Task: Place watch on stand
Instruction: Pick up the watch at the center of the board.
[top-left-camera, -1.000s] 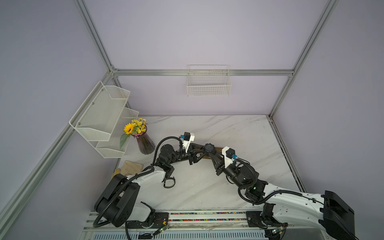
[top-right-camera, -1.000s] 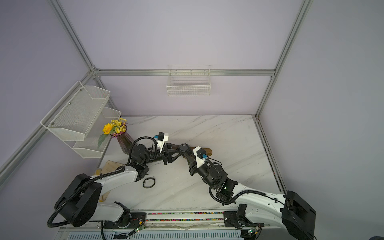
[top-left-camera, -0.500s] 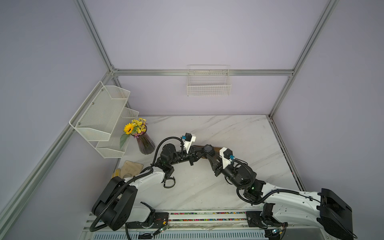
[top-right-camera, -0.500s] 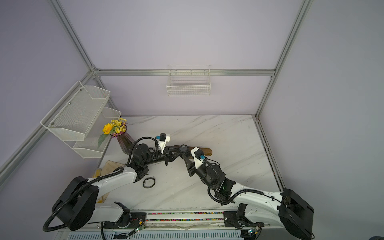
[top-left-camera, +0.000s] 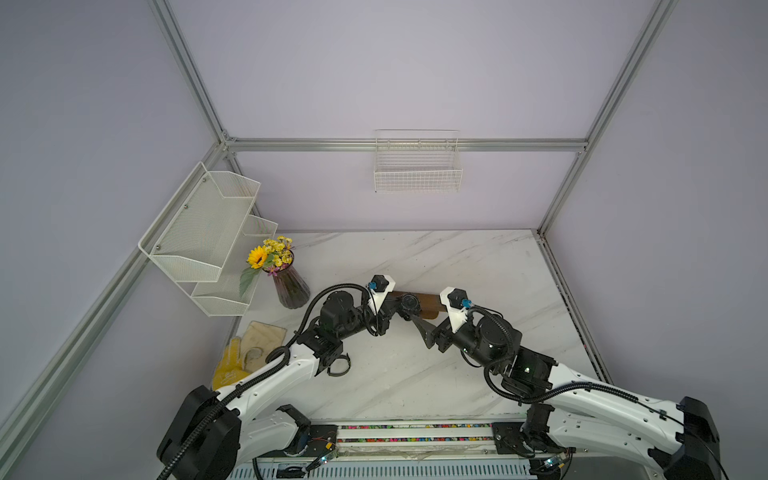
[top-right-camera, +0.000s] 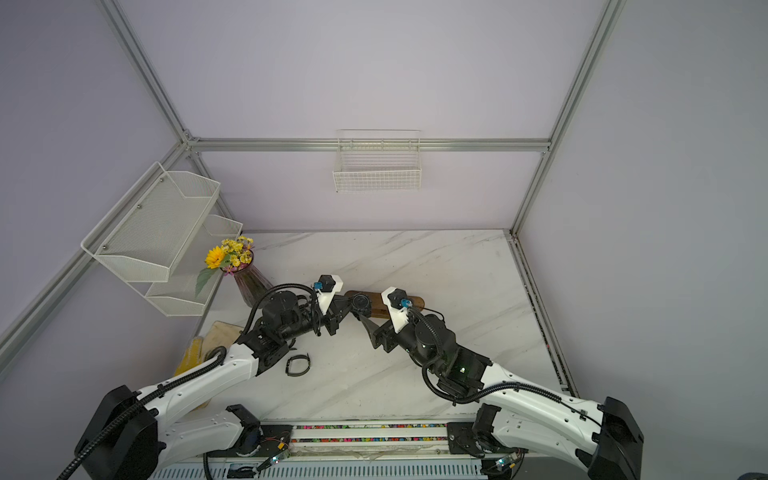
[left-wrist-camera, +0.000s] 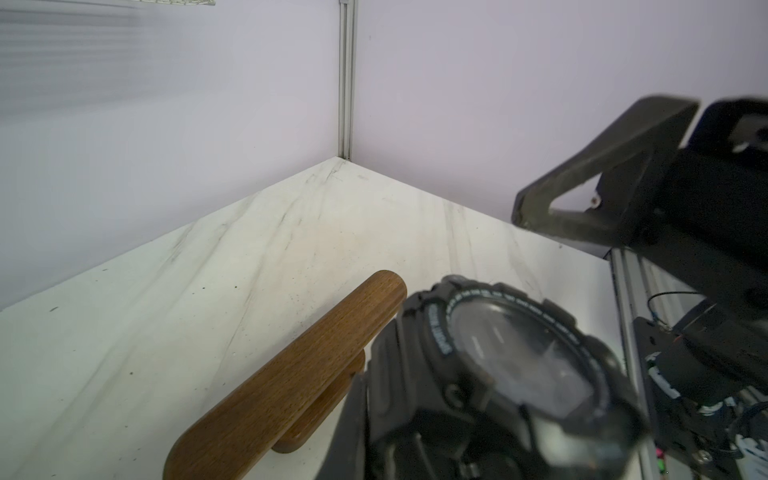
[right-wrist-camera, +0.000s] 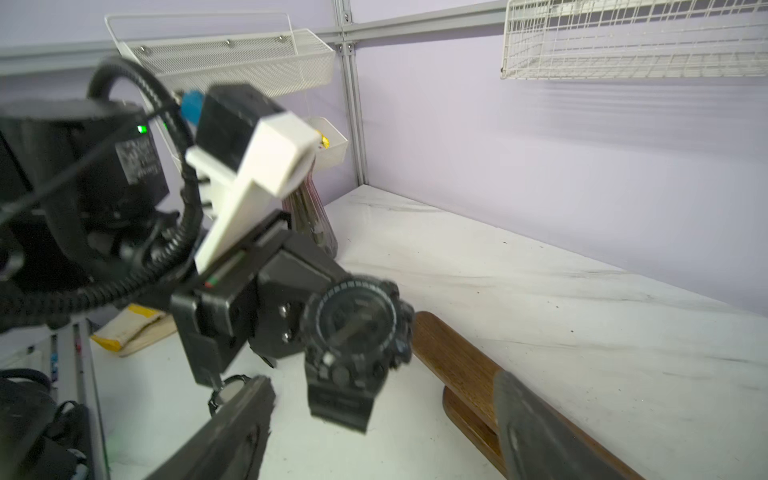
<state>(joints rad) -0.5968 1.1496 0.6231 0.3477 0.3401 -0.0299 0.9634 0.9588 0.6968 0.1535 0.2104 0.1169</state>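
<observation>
Currently the left gripper (top-left-camera: 398, 310) is clamped on the chunky black round-faced resin wristwatch (top-left-camera: 410, 304) and holds it clear of the white marble-patterned worktop (top-left-camera: 415, 374). The stand (top-left-camera: 431, 305), a dark brown wooden bar with rounded ends on a smaller oval wooden base, sits near the middle of the worktop with its long axis roughly parallel to the back edge. The watch hangs at the bar's left end. In the right wrist view its case is just left of that end and one strap hangs straight down. In the left wrist view it appears beside the bar, on the side toward the front edge. No strap is seen around the wood; whether any part touches it cannot be told. The right gripper (right-wrist-camera: 382, 384) stands with its fingers (right-wrist-camera: 232, 424) well apart and grips nothing, with the watch just beyond their tips. Judged from this, the left arm is the nearer and controlling one. The coming move turns on the right gripper closing on the watch, then the left gripper letting go.
</observation>
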